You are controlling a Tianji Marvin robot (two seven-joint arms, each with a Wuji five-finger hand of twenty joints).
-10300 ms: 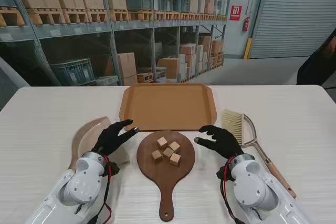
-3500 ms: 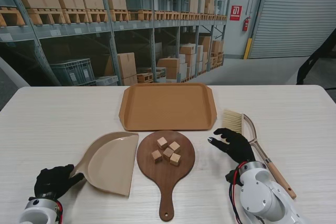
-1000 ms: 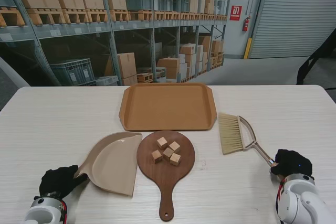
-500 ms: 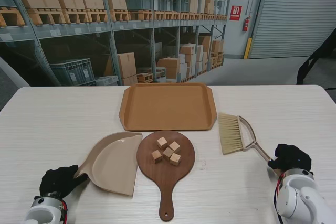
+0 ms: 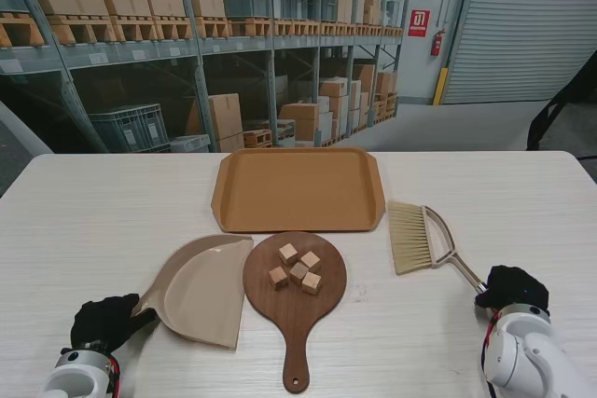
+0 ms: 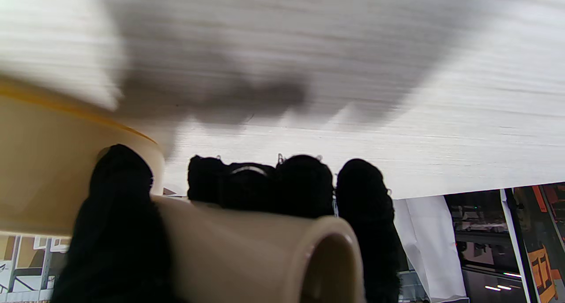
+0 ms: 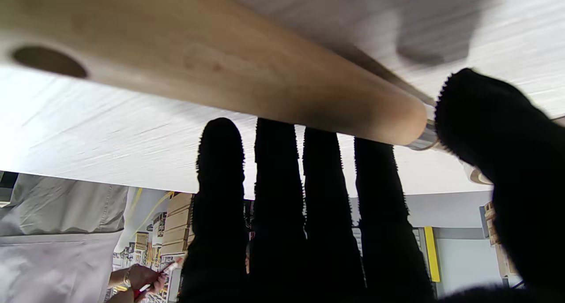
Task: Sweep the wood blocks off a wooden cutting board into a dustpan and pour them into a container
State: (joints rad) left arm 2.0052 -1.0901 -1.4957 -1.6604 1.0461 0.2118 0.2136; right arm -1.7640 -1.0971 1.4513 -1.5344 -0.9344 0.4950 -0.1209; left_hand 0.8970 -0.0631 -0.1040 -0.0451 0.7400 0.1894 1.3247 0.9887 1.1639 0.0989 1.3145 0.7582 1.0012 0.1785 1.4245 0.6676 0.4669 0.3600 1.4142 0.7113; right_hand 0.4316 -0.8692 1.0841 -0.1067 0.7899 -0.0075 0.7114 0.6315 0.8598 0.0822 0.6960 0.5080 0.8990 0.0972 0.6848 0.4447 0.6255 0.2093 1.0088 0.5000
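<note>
The brush [image 5: 424, 240] lies right of the cutting board [image 5: 295, 291], bristles aimed at the tray [image 5: 298, 189], handle running back toward the right hand [image 5: 511, 287], whose fingers [image 7: 278, 197] are stretched over it, not wrapped. Left hand [image 5: 103, 322] grips the dustpan [image 5: 201, 288] handle, mouth facing the board.

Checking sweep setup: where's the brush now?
In the stand view, the brush lies on the table's right side, right of the cutting board, its handle at the right hand.
</note>
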